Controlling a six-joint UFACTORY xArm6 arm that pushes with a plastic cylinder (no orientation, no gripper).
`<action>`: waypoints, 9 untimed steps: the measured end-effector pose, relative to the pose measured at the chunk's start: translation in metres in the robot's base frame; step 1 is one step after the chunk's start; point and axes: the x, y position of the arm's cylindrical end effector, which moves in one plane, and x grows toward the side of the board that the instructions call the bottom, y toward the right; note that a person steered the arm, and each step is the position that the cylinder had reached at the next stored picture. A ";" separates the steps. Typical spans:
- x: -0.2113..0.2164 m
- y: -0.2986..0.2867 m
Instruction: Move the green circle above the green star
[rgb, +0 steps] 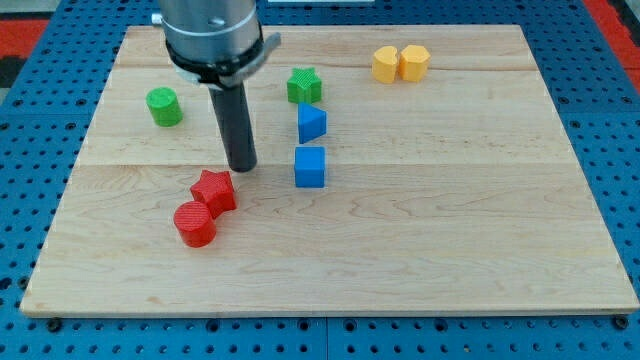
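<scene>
Camera view: green circle (163, 106) near table's left edge toward top, green star (304, 86) top-centre, well apart. No claw, just rod; my tip (241, 167) mid-board just above red star (214, 190), touching nothing. Likely light, rigid, slides easily; push low on left side.

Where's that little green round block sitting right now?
The green circle sits near the board's upper left in the camera view, apart from the other blocks; the green star is off to its right, my tip between them, lower down.
</scene>
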 end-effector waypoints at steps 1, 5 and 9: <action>-0.002 -0.045; -0.111 -0.015; -0.126 -0.061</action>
